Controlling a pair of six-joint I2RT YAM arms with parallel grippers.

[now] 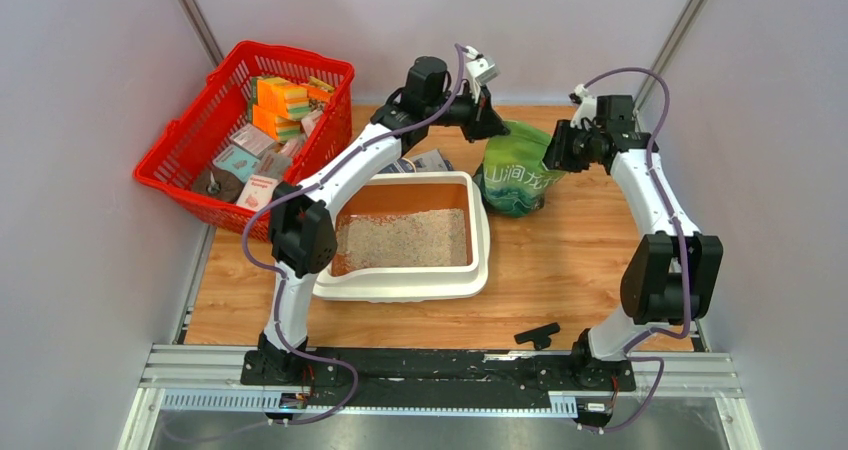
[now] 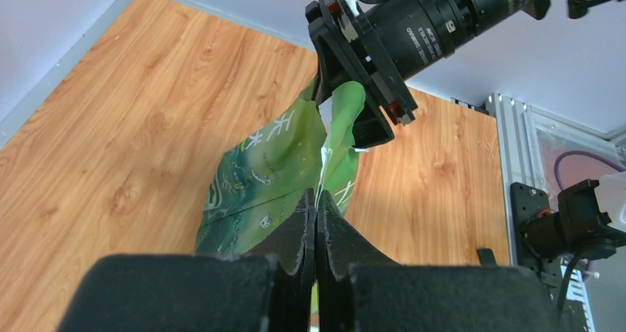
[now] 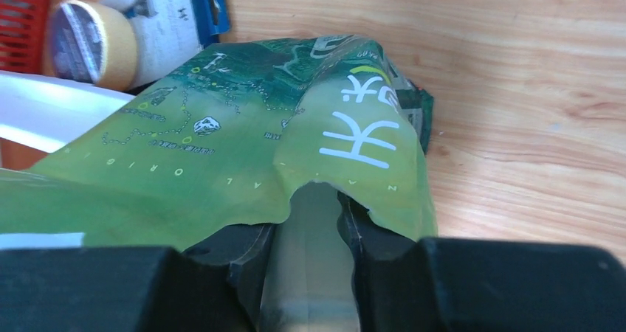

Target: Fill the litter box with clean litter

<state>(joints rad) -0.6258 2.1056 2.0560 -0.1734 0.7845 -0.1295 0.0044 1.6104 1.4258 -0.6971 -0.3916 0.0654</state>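
**While both grippers pinch the bag, the box sits part-filled**

Although the red basket (image 1: 245, 120) of packets at far left likely plays no part, it sits near the litter box (image 1: 400, 288), which lies just right of it on the wood-grain table (image 1: 560, 270). That box is smooth cream plastic with a rounded rim. Clean litter (image 1: 400, 240), pale and sandy, covers much of its orange-brown floor, leaving a bare strip at the far end. Further right stands the green bag (image 1: 515, 175), made of glossy, crinkled film. The left gripper (image 2: 316, 218) is clamped flat on its top edge. The right gripper (image 3: 310, 214) is closed around a fold on the opposite side, probably to spread the mouth or lift the bag for pouring.
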